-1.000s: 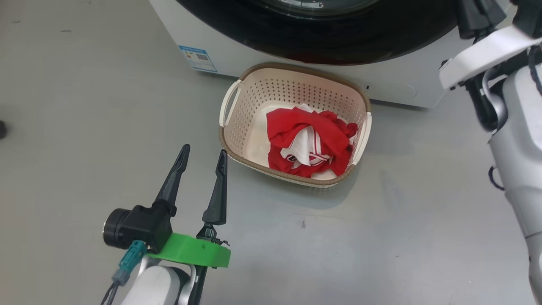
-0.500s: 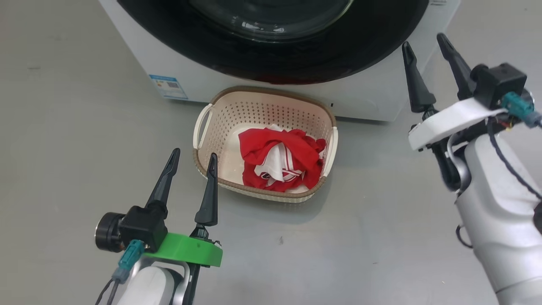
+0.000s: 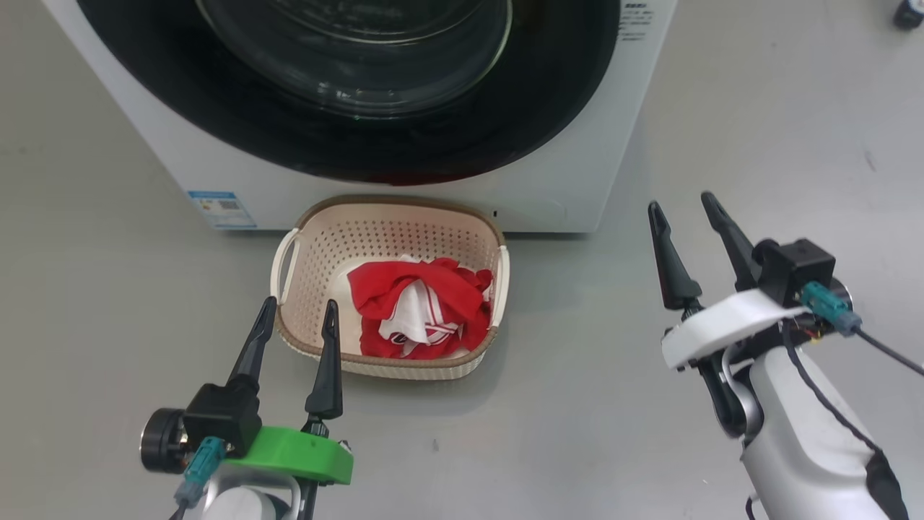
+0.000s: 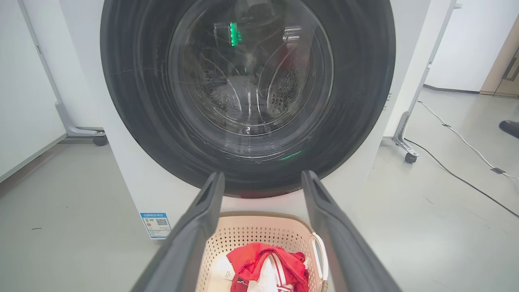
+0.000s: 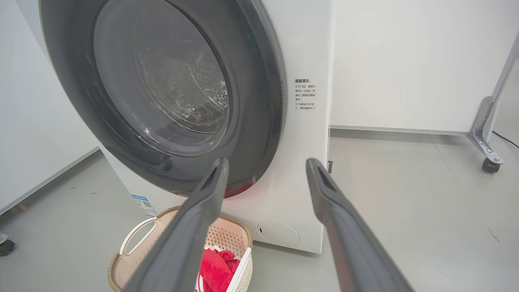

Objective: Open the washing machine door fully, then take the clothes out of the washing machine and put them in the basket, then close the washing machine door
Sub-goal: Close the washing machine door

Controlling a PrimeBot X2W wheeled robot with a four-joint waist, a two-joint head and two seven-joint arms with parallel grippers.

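- My left gripper (image 3: 299,303) hangs low over the floor (image 3: 108,303) with its two fingers spread wide and nothing between them.
- The basket (image 3: 390,202) stands on the floor just ahead of that gripper and a little to its right. In the head view its near rim sits close beside my right-hand fingertip, though I cannot tell whether they touch.
- The clothes (image 3: 422,307) lie bunched inside the basket, red with white patches, in the half farther from my left gripper. I judge the unloading step finished.
- Beyond the basket, ahead of both grippers, stands the washing machine (image 3: 556,188). The washing machine door (image 3: 570,94) looks to lie flat against its front.
- Through the glass in the left wrist view I see the perforated drum (image 4: 284,89). Whether anything is left deep inside it I cannot tell.
- I cannot tell from here whether the latch has caught. My reading is that the closing step, the last of the task, is done or all but done.
- My right gripper (image 3: 680,202) is raised to the right of the basket, well apart from it. It is short of the machine's right front corner, spread wide and carrying nothing.
- If the door proves unlatched, the next move calls for a firm flat push on the black rim at the side nearest my right gripper, fingers kept off the glass. Otherwise both arms need only draw back clear of the basket.
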